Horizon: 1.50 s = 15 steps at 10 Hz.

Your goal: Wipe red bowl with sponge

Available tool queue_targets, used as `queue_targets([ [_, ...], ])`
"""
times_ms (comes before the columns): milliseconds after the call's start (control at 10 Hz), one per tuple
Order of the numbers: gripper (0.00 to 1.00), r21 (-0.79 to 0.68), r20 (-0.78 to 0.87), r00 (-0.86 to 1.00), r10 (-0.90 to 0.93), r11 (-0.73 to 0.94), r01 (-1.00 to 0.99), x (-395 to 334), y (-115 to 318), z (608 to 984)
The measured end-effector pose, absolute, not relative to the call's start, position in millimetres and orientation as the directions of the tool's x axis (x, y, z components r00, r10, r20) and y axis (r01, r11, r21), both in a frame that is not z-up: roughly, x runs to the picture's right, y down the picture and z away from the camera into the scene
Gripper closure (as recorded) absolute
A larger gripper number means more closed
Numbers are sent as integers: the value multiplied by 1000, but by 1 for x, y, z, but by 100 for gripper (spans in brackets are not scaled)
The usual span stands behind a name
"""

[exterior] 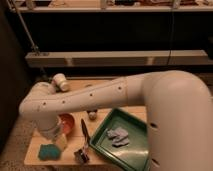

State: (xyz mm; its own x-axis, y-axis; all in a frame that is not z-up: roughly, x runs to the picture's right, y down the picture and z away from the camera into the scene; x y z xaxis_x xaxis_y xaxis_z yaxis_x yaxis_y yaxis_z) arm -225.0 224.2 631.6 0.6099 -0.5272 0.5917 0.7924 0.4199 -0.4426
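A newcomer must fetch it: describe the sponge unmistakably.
On the wooden table, go to the front-left corner, opposite the green plastic tray. The flat teal sponge lies there, just before the gripper and round red bowl; nothing else is teal.

The gripper [56, 138] sits low over the left part of the table [31, 150], largely hidden under the arm. The sponge [49, 151] lies just before it, and the bowl [68, 122] is just behind to its right. Right of it lies the brush [83, 145]. Farther right is the tray [135, 152], holding 1 crumpled cloth [117, 136]. A cup [61, 82] lies well behind.
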Motion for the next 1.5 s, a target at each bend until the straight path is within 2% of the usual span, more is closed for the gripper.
queue_targets([
  [100, 56, -440, 584, 613, -532, 428, 790, -231, 233, 638],
  [200, 54, -422, 584, 611, -535, 442, 791, -234, 236, 643],
  [500, 26, -343, 601, 598, -530, 505, 792, -240, 240, 653],
  [600, 21, -307, 615, 584, -531, 520, 797, -242, 239, 655],
  [800, 20, -236, 657, 529, -537, 520, 821, -254, 239, 662],
  [1300, 20, -288, 644, 544, -538, 488, 824, -281, 273, 698],
  [1500, 20, -295, 637, 554, -536, 494, 818, -284, 274, 709],
])
